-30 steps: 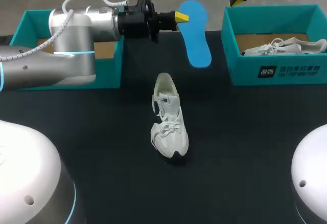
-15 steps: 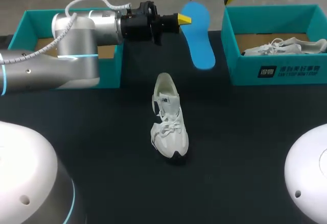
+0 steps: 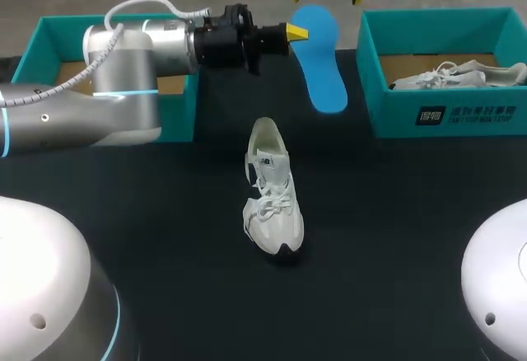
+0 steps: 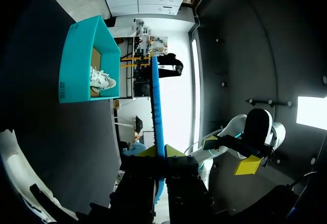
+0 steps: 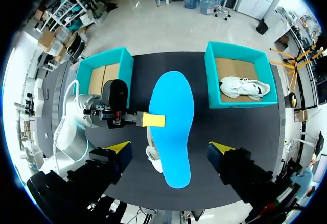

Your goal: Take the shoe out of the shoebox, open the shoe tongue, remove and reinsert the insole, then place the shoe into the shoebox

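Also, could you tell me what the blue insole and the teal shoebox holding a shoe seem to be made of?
Flat blue insole: probably foam with a matte finish. It looks flat and unbent though the left gripper holds it at one edge. Teal open shoebox: likely cardboard, going by the plain brown inner floor and the matte printed outer walls.

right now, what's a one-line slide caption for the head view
Left end effector grips the blue insole aloft beyond the white shoe standing on the black table.

Insole (image 3: 319, 60) matt, smooth; shoe (image 3: 272, 192) leather-like (smooth, slight sheen); table (image 3: 395, 229) matt.
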You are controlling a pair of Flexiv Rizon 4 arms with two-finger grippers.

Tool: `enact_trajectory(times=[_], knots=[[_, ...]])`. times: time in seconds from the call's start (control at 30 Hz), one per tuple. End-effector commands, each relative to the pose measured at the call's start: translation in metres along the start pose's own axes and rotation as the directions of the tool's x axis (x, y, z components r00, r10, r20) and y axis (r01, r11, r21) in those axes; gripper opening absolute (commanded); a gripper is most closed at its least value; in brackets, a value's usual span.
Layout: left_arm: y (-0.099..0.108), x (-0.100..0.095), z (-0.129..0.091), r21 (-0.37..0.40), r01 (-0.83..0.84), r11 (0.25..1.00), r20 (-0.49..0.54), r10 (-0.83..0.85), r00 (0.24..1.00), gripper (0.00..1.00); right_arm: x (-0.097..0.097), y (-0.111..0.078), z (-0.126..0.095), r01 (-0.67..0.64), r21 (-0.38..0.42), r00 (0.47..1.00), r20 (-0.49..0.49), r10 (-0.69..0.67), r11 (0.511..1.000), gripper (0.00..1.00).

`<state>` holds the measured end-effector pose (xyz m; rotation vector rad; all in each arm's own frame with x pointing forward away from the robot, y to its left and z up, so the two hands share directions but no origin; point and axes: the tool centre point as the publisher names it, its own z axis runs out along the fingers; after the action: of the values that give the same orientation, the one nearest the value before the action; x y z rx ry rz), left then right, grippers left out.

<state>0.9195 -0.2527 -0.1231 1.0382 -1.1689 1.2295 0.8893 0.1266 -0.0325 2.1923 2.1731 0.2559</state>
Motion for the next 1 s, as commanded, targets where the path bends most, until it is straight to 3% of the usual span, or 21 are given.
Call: enact_trajectory(times=[0.03,0.7,0.83,1.0], knots=[[-0.001,0.0,0.0,-0.002,-0.001,1.0,-0.001,0.001,1.0,0.0,0.0,0.003,0.0,0.0,0.006,1.0,0.0,0.0,1.0,1.0],[-0.006,0.0,-0.002,-0.011,0.002,1.0,0.003,-0.002,1.0,0.0,0.0,0.003,0.0,0.0,0.006,1.0,0.0,0.0,1.0,1.0],[-0.007,0.002,-0.003,-0.003,-0.014,1.0,-0.013,0.014,1.0,0.0,-0.008,0.006,0.001,-0.018,-0.05,0.996,-0.089,0.013,0.999,1.0],[-0.006,0.001,-0.004,-0.008,-0.015,1.0,-0.015,0.015,1.0,0.0,-0.019,0.008,0.004,-0.048,-0.084,0.991,-0.131,0.037,0.995,1.0]])
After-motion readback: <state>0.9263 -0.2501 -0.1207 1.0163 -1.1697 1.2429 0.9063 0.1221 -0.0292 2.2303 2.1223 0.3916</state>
